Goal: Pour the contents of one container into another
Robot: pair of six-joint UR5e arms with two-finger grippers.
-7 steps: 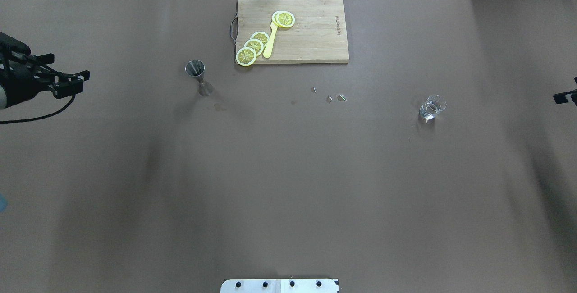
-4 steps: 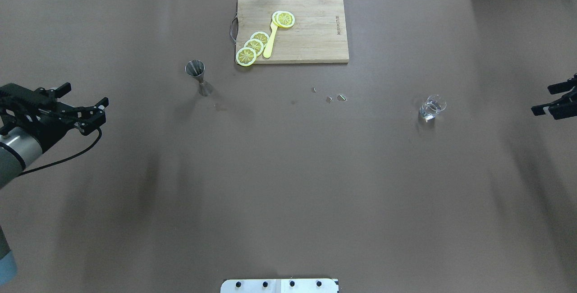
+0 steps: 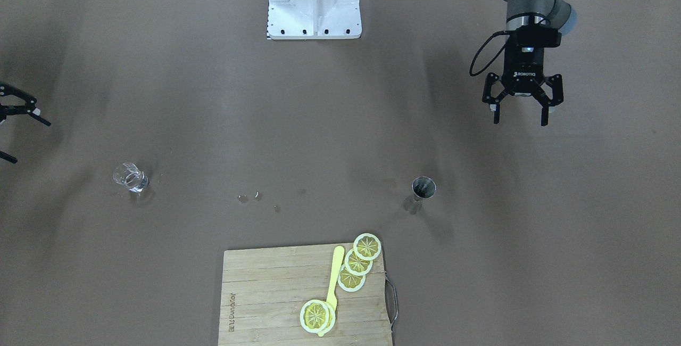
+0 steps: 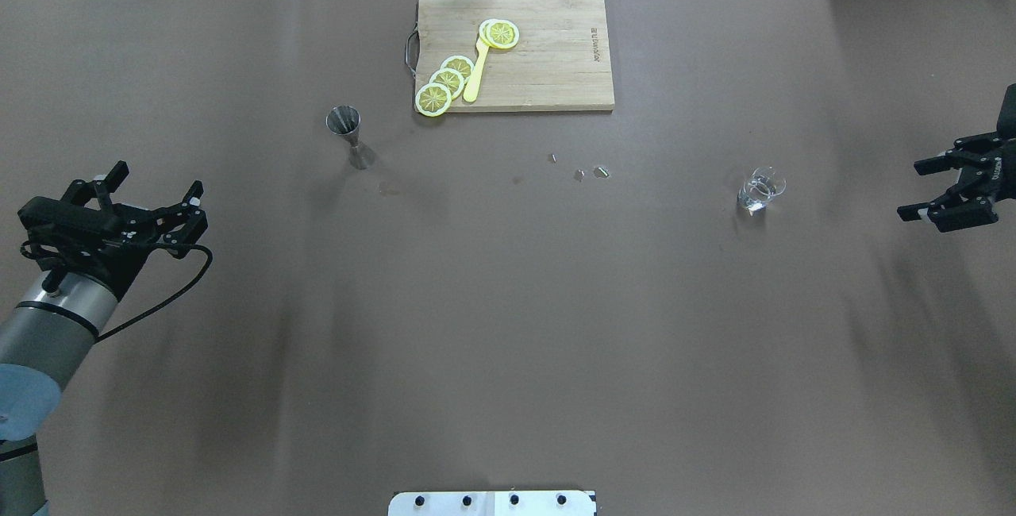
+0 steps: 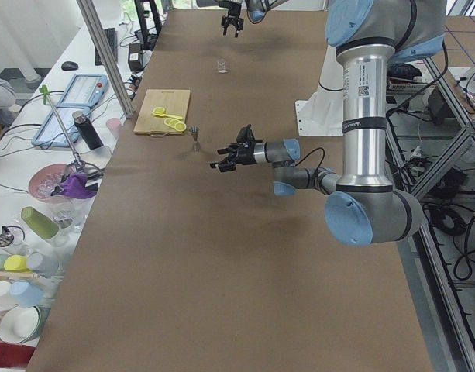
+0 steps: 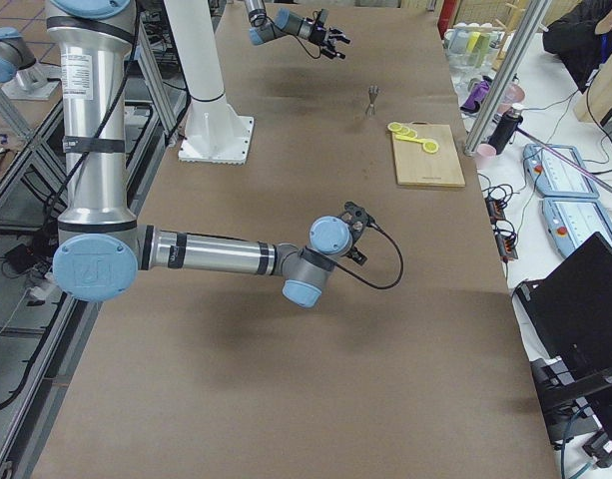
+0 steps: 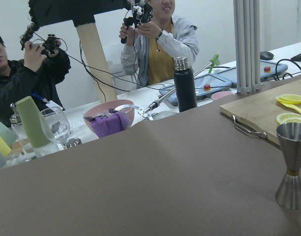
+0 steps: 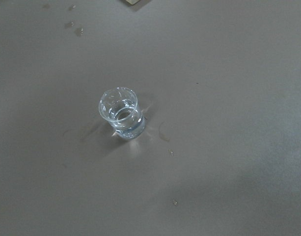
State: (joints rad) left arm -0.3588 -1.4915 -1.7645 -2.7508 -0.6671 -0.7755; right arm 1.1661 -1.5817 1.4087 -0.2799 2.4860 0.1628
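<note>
Overhead exterior shows me the glass cup (image 4: 760,189) toward the right end of the table (image 4: 508,341), the steel jigger (image 4: 350,135) leftward, both mouth-up, with left gripper (image 4: 159,184) and right gripper (image 4: 913,190) wide open and empty; only my right wrist view shows the liquid (image 8: 124,123) clearly.

Overhead: high behind the base (image 4: 492,502), facing forward and down; table's ends out of view, board (image 4: 514,51) at the far edge.
Front: across the table beyond the board, facing the base, steeply down; same tabletop as overhead, turned about.
Left end: far off on the board's jigger (image 4: 352,137) side, looking along the table; board left of centre.
Right end: far off on the board's cup (image 4: 760,189) side, looking the opposite way; board right of centre.
Left wrist: low, near the tabletop, facing the board's handle end; jigger close at right, people (image 7: 157,39) beyond the table.
Right wrist: close above the cup, tilted down; board's corner at the top edge.
</note>
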